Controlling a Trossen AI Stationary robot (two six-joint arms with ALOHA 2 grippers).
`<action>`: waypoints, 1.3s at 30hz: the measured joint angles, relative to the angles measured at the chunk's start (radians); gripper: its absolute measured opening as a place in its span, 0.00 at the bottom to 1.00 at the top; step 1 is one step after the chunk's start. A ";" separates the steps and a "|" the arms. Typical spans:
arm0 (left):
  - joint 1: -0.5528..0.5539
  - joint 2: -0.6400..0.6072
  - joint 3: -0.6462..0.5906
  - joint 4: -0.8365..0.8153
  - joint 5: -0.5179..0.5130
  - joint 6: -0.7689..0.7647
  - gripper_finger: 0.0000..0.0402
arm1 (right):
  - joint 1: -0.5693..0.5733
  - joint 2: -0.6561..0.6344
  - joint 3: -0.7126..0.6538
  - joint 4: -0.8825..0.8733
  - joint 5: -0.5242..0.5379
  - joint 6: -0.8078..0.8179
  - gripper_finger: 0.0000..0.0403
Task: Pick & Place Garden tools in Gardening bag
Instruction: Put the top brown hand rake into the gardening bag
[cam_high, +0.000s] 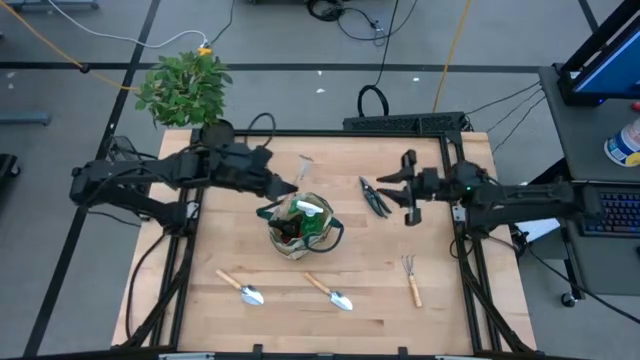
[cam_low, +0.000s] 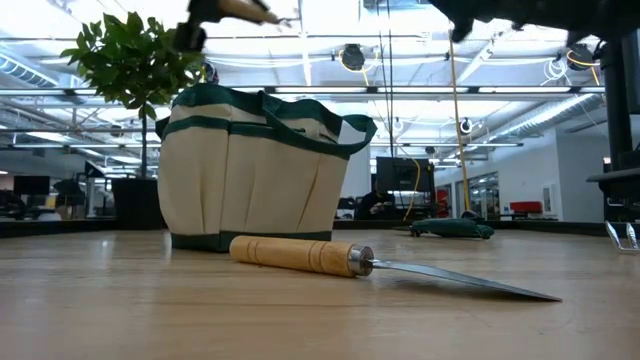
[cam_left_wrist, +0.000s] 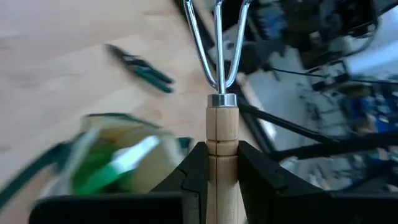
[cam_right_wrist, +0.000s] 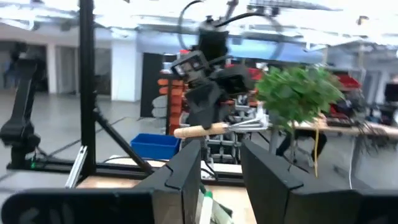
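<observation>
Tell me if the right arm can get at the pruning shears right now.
Probably yes. The right gripper hangs partly open and empty high above the table near the pruning shears, with nothing lying over them. The left gripper is busy holding a fork rake.

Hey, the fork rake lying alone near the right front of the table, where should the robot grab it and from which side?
Grip the fork rake on its wooden handle, coming straight down from above. It lies flat with bare table around it, tines toward the back, so the fingers should probably straddle the handle across its width.
</observation>
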 joint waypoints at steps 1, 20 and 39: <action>0.000 0.019 0.015 0.019 0.016 0.000 0.15 | 0.012 0.024 0.017 0.002 0.000 -0.028 0.26; 0.015 0.223 0.154 0.074 0.167 -0.113 0.15 | 0.250 0.337 0.372 -0.315 0.392 -0.660 0.36; 0.027 0.253 0.154 0.114 0.191 -0.189 0.15 | 0.317 0.520 0.388 -0.103 0.716 -1.085 0.53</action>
